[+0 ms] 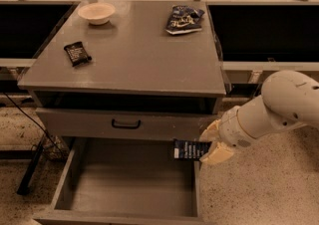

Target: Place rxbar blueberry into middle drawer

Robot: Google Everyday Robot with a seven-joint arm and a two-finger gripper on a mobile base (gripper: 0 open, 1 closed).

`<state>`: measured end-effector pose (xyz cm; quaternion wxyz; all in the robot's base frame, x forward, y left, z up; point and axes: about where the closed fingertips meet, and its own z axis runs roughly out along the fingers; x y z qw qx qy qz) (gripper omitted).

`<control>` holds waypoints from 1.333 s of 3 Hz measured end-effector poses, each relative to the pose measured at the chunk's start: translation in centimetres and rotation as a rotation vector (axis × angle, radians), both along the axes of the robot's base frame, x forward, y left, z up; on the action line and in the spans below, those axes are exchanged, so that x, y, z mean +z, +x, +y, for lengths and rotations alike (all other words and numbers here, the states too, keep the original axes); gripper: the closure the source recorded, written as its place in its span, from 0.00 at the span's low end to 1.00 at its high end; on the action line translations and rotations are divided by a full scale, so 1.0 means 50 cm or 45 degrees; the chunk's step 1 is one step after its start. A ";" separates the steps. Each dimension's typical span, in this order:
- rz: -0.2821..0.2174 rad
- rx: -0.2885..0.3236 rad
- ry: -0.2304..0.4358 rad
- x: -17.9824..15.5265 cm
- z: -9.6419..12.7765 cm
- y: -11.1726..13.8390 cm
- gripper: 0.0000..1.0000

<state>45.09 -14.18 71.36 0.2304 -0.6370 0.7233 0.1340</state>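
Observation:
The rxbar blueberry [189, 150], a flat dark navy bar with white text, is held level in my gripper [208, 145]. The cream fingers [215, 155] are shut on its right end. The bar hangs just above the right rear part of the middle drawer [127, 181], a wide grey open box with a bare floor, pulled out below the cabinet. My white arm [279, 107] reaches in from the right.
Above the bar is a grey drawer front with a black handle [125, 125]. On the cabinet top [129, 55] lie a black wrapper bar [77, 53], a white bowl [96, 13] and a wrinkly blue snack bag [183, 19]. The drawer's right wall [196, 189] is just below the gripper.

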 end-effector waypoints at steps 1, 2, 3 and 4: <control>0.000 0.000 0.000 0.000 0.000 0.000 1.00; 0.039 -0.045 0.084 -0.068 0.039 -0.009 1.00; 0.109 -0.074 0.187 -0.174 0.114 -0.013 1.00; 0.160 -0.069 0.251 -0.252 0.181 -0.008 1.00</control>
